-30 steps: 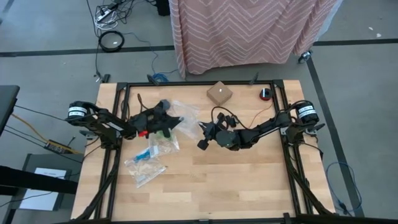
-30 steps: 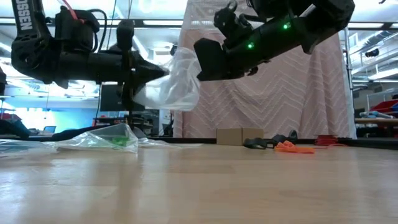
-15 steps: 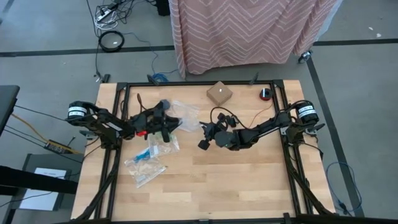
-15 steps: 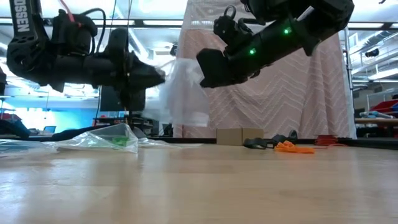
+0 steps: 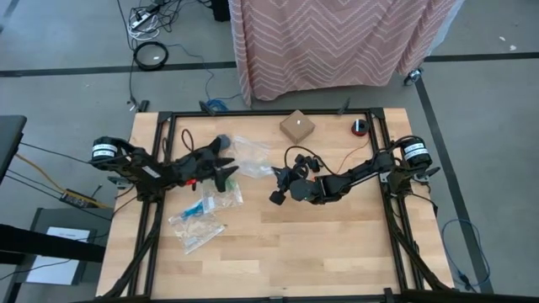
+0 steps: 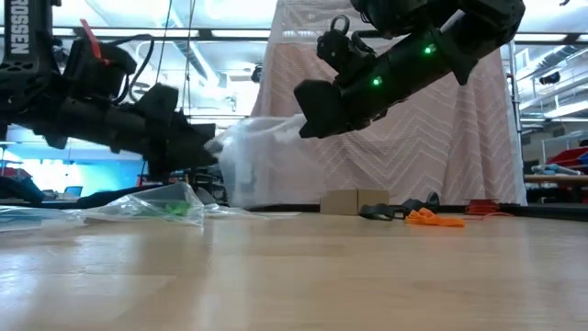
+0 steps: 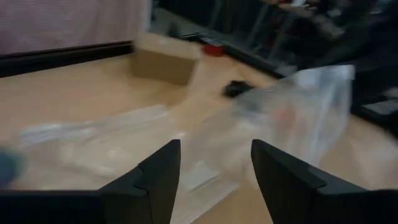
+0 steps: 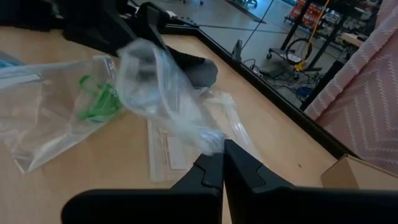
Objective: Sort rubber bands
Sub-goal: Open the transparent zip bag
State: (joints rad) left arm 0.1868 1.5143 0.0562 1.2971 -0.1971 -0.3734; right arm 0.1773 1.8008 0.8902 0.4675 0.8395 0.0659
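While the left gripper (image 5: 226, 171) gripped a clear bag a second ago, its fingers (image 7: 158, 177) now stand wide apart with nothing between them, and it sits lower and further toward the left of the low view than before. In the high view it lies left of centre, just beside the bag (image 5: 251, 156) it let go. That bag has dropped at its left end: in the low view it (image 6: 253, 161) now sags toward the table, where earlier it was stretched level between the two arms.

The right gripper (image 8: 221, 163) is pinched tight on the bag's other corner, holding it up off the wood; in the high view this gripper (image 5: 275, 178) sits near the middle of the frame, about where it was.

Green rubber bands (image 8: 96, 102) lie inside another clear bag (image 8: 43, 121) flat on the table, at the left of the right wrist view. Orange bands (image 6: 432, 217) lie loose on the table at the right of the low view, beside a few black ones (image 6: 381, 211), unmoved. A small cardboard box (image 5: 296, 126) stands at the table's upper edge in the high view.
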